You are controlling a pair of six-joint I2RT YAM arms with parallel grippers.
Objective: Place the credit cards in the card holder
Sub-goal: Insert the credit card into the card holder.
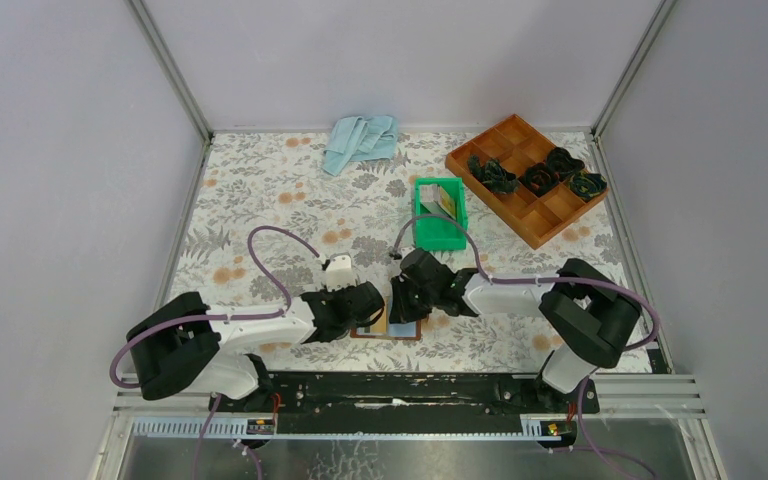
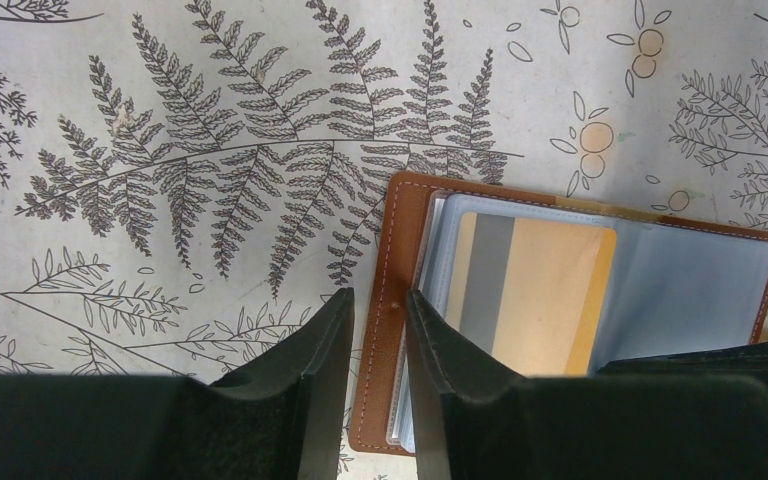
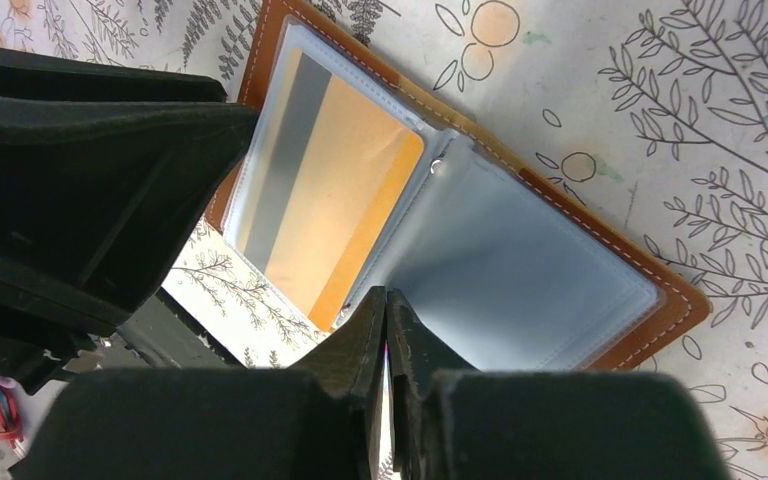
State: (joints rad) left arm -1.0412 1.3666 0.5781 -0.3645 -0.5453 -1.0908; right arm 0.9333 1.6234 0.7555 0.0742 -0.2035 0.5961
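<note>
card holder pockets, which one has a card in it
The pocket by the left claw: a gold, grey-striped card shows through it; the other pocket looks empty.

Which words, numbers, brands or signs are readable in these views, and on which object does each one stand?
No text can be read in any view.
The gold card in the card holder shows only a dark stripe, no print.
What stands in the green bin is too small to read.
</note>
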